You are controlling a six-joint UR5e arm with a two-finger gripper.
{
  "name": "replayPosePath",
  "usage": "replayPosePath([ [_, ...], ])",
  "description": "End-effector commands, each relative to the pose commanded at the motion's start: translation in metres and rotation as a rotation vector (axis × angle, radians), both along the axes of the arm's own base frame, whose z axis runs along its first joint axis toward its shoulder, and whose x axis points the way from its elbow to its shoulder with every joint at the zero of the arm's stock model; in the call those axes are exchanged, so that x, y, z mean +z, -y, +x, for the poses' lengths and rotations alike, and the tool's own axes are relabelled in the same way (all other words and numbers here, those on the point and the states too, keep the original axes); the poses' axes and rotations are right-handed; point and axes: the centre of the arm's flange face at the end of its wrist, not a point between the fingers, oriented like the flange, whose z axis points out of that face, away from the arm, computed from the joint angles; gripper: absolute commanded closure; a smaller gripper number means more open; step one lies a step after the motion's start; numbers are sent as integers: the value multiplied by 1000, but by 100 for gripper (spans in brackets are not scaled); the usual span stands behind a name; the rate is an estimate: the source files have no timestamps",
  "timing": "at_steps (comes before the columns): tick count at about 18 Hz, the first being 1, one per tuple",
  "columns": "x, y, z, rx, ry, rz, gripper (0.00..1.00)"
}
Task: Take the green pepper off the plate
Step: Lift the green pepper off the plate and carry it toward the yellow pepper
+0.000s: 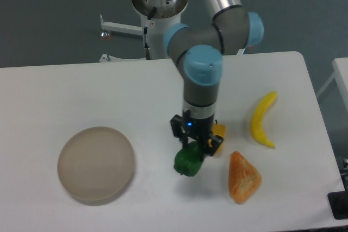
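Note:
The green pepper [188, 161] is held in my gripper [193, 149], which is shut on it near the middle of the table, well to the right of the plate. The round beige-grey plate [95, 163] lies at the front left with nothing on it. My arm comes down from the back and its wrist stands upright over the pepper. The pepper hangs well above the table.
A yellow pepper [219, 132] sits right behind my gripper, partly hidden by it. An orange wedge-shaped piece [243, 177] lies just to the right of the green pepper. A banana [262, 119] lies further right.

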Motion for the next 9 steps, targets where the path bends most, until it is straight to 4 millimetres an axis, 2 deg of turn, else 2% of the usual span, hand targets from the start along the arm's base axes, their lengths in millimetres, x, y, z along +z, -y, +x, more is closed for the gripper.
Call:
replayPosePath([
  [9,2,-1,-13,9,-16,0,64],
])
